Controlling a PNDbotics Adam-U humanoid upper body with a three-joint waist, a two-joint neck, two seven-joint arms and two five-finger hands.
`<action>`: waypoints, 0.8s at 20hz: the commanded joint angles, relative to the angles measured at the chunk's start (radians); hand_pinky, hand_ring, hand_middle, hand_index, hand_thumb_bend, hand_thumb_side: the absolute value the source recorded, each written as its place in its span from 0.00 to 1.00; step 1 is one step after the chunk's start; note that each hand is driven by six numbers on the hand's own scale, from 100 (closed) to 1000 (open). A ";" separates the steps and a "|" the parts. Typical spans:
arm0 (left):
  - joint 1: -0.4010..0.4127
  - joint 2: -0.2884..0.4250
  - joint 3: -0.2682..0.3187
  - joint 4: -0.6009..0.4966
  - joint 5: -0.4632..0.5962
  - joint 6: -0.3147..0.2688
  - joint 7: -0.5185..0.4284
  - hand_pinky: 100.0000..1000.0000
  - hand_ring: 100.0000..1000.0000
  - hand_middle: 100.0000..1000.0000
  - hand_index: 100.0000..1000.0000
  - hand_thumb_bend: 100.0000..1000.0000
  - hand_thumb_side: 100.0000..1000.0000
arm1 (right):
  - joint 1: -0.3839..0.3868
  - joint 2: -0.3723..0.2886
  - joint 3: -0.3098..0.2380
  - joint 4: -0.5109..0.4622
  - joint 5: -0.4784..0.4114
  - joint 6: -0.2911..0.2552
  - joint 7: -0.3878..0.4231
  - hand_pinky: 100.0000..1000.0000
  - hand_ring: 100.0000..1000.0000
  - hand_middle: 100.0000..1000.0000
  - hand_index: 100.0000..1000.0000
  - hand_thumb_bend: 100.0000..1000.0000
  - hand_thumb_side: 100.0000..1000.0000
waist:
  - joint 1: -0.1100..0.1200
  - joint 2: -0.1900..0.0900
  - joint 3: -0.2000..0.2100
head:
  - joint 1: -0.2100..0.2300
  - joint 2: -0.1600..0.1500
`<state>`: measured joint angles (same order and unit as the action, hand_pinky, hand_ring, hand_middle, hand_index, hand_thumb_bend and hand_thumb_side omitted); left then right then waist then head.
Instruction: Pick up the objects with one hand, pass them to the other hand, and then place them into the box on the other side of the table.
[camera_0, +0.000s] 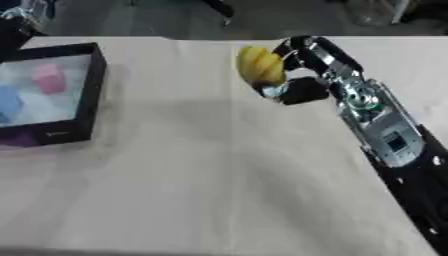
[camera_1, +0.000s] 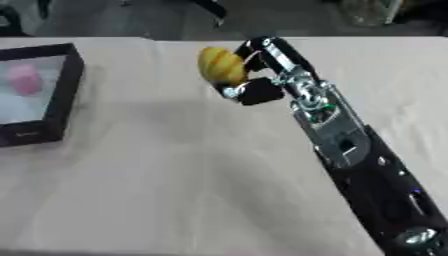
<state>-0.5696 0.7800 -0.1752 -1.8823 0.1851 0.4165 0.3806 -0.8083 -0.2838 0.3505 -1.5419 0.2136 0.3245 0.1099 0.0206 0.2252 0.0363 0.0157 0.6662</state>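
A yellow ridged object (camera_0: 260, 65), shaped like a small bunch of bananas, is held above the far middle of the table. My right hand (camera_0: 302, 67) is shut on it, fingers curled over its top and thumb below. The arm reaches in from the lower right. A black box (camera_0: 90, 95) stands at the left edge of the table; inside it lie a pink block (camera_0: 49, 78) and a blue piece (camera_0: 9, 102). My left hand shows partly at the top left corner of the left eye view.
The tan table (camera_0: 201, 175) stretches between the box and my right arm. Beyond the far table edge lie a dark floor and some furniture legs.
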 joint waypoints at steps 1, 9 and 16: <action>-0.028 0.067 -0.013 -0.037 -0.011 0.029 -0.059 0.67 0.66 0.62 0.78 0.39 0.49 | -0.012 0.012 0.012 -0.030 -0.002 -0.008 -0.003 0.75 0.57 0.54 0.52 0.35 0.00 | 0.017 -0.018 0.001 | 0.007 0.002; -0.067 0.139 -0.072 -0.067 -0.008 0.104 -0.208 0.70 0.67 0.62 0.78 0.40 0.53 | 0.000 0.055 0.066 -0.049 -0.036 -0.034 -0.016 0.76 0.58 0.54 0.52 0.36 0.00 | 0.024 -0.017 0.003 | 0.025 0.005; -0.106 0.176 -0.125 -0.114 -0.007 0.169 -0.330 0.71 0.68 0.64 0.79 0.42 0.54 | 0.004 0.078 0.112 -0.058 -0.042 -0.055 0.002 0.76 0.57 0.54 0.52 0.36 0.00 | 0.030 -0.016 0.009 | 0.031 0.005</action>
<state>-0.6568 0.9156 -0.3023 -1.9761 0.1831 0.5776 0.0711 -0.7908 -0.2101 0.4596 -1.5747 0.1781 0.2754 0.1116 0.0358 0.2252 0.0437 0.0437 0.6680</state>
